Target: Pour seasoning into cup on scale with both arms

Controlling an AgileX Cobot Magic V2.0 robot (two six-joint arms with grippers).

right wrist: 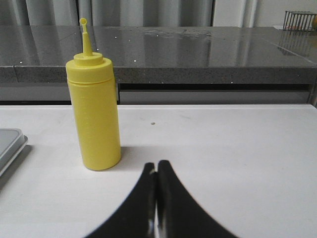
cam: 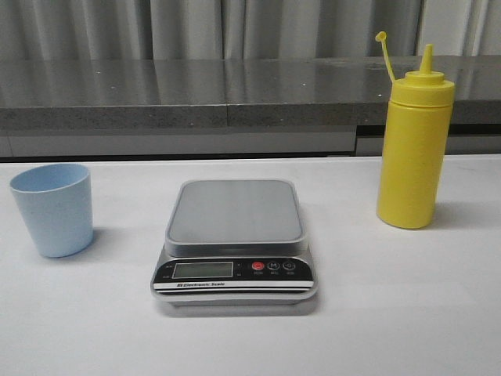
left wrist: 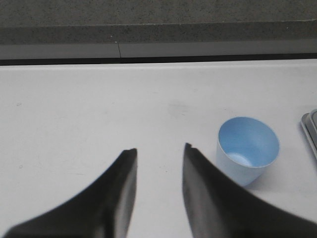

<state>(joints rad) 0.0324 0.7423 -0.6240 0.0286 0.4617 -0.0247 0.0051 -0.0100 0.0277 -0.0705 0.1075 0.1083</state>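
The yellow seasoning bottle (cam: 414,149) stands upright on the white table at the right, cap strap up. It also shows in the right wrist view (right wrist: 94,114). The pale blue cup (cam: 52,208) stands upright and empty at the left; it also shows in the left wrist view (left wrist: 247,148). The silver-grey scale (cam: 234,243) sits between them with nothing on its platform. My left gripper (left wrist: 158,151) is open and empty above the table, beside the cup and apart from it. My right gripper (right wrist: 157,166) is shut and empty, a little short of the bottle. Neither gripper shows in the front view.
A dark grey stone counter (cam: 196,94) runs along the far edge of the table, with grey curtains behind. A corner of the scale (right wrist: 10,144) shows beside the bottle in the right wrist view. A wire rack (right wrist: 299,20) stands on the counter far off.
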